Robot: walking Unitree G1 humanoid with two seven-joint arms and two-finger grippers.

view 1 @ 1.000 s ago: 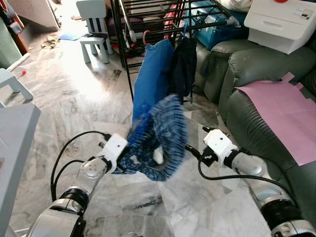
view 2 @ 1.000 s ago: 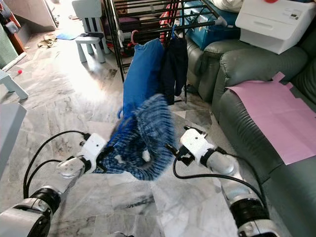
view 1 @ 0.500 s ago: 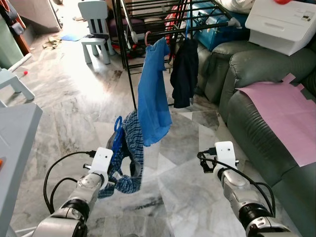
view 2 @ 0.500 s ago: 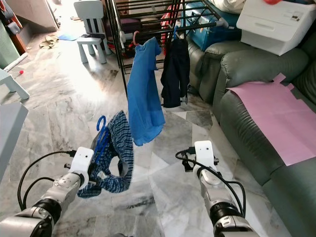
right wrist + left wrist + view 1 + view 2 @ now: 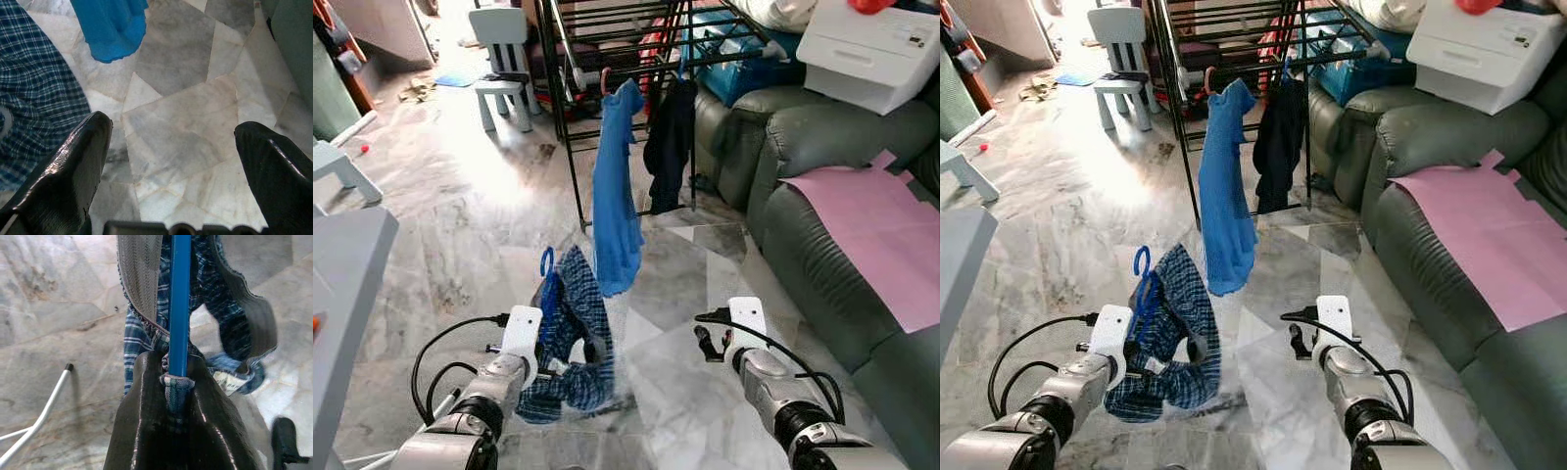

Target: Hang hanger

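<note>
My left gripper (image 5: 176,374) is shut on the lower bar of a blue plastic hanger (image 5: 179,303). A blue plaid garment (image 5: 576,338) hangs on the hanger, low over the floor at the front left. The hanger's hook (image 5: 546,261) points up. My right gripper (image 5: 171,161) is open and holds nothing. It sits to the right of the garment, apart from it, above the marble floor. A black drying rack (image 5: 570,69) stands ahead, carrying a blue shirt (image 5: 615,191) and a dark garment (image 5: 670,137) on hangers.
A green sofa (image 5: 822,147) with a pink sheet (image 5: 871,220) runs along the right, with a white box (image 5: 881,49) on its back. A pale child's chair (image 5: 504,59) stands far left of the rack. A grey table edge (image 5: 342,264) is at my left.
The plaid garment has dropped from chest height between both grippers and now hangs from the left gripper alone. The right gripper has moved down. The camera has shifted slightly.
</note>
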